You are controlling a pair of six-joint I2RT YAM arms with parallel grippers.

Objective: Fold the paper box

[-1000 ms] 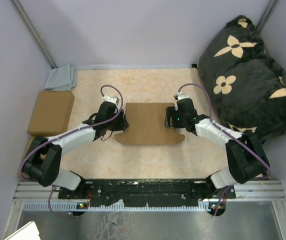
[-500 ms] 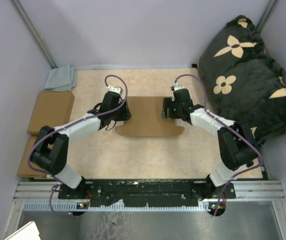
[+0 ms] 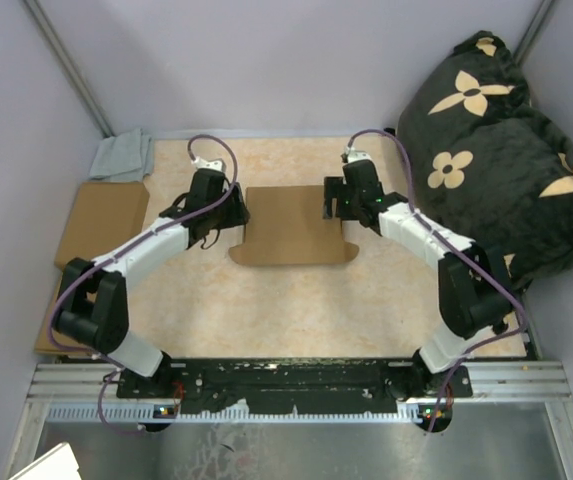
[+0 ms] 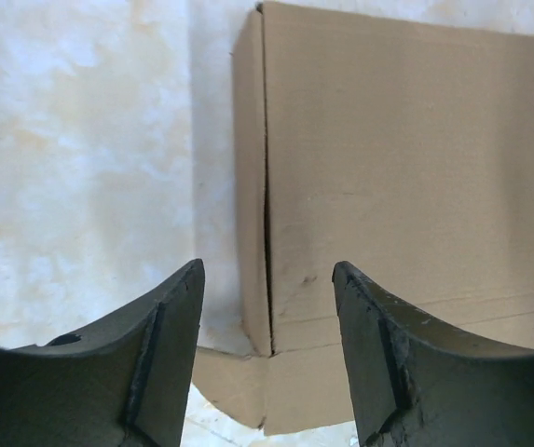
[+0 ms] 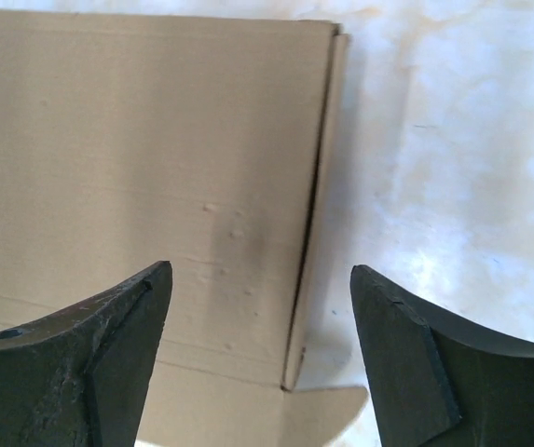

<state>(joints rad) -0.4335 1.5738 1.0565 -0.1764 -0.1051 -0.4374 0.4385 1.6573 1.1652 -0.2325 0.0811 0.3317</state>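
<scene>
left wrist: paper box (image 4: 406,158) opp. claw (image 4: 268,268)

We see a beige marbled tabletop (image 3: 296,300) closed in by plain lavender walls (image 3: 266,60) under soft, even light, with a slim metal post (image 3: 64,60) slanting down the corner at 11 o'clock. A black cushion (image 3: 496,130) with cream flowers slumps at 2 o'clock. A grey-blue cloth (image 3: 123,155) lies at 10 o'clock, and a metal rail (image 3: 526,385) runs along 6 o'clock.

I count one part-folded brown corrugated cardboard mailer (image 3: 291,225), two closed brown cardboard boxes (image 3: 101,225), one grey cloth (image 3: 123,155), one black flowered cushion (image 3: 496,140), a left end effector (image 4: 267,270) and a right end effector (image 5: 259,270).
</scene>
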